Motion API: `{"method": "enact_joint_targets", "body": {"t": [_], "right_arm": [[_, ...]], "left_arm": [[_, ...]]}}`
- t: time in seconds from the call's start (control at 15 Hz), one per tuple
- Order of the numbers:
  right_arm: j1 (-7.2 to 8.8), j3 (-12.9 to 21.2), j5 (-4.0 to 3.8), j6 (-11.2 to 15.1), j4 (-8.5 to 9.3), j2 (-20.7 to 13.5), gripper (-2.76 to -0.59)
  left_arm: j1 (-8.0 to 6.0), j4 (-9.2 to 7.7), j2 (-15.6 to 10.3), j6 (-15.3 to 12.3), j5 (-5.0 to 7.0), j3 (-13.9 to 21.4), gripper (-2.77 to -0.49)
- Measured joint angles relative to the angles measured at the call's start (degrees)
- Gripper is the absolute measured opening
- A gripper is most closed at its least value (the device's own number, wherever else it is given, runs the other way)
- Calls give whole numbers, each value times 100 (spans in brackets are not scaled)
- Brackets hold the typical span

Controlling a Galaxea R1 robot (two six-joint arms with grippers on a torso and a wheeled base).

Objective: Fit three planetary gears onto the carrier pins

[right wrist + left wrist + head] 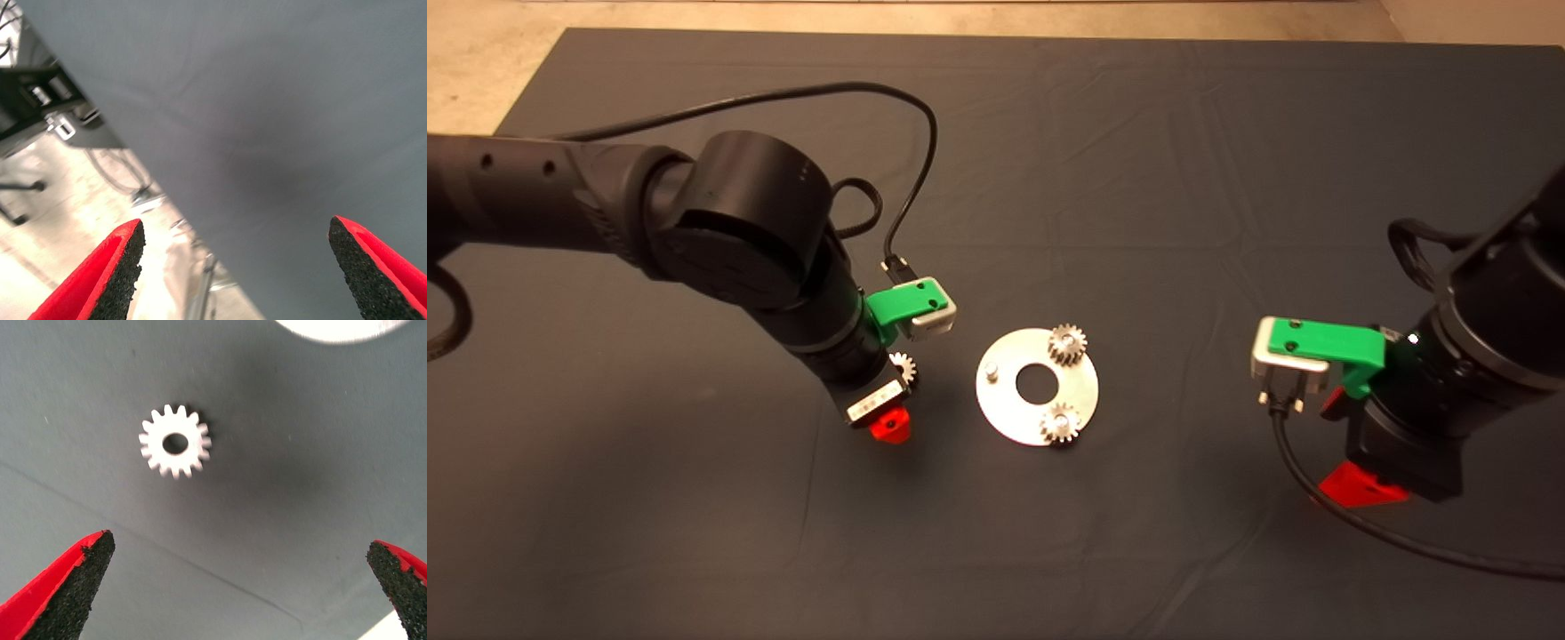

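Dark mat (1138, 133), silver disc (1009, 418) at centre — 2 gears (1066, 343) seated on pins, 1 pin (991, 371) bare. 3rd gear (175, 441) flat on mat just left of disc, under left gripper (240, 587), fingers spread wide. Right gripper (247, 267) near mat's right edge — open, empty.

Loose gear (904, 366) part-hidden by left arm, disc (340, 328) cut off at edge in wrist view

Your two matte black round-jointed arms (747, 222) each carry a green plastic camera bracket (907, 302), a looping black cable (907, 142), and red fingers (60, 593) faced with gritty black pads (83, 587).
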Motion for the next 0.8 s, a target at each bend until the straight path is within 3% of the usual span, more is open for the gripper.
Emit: {"method": "enact_joint_targets", "body": {"t": [0.33,0.8], "right_arm": [[-525,449,-2,41,-2,-401,-133],[-879,672,-1,102,-3,-468,-133]], "left_arm": [[16,61,180,194,-2,-382,-49],[333,445,280,464,-5,-696,-49]]}}
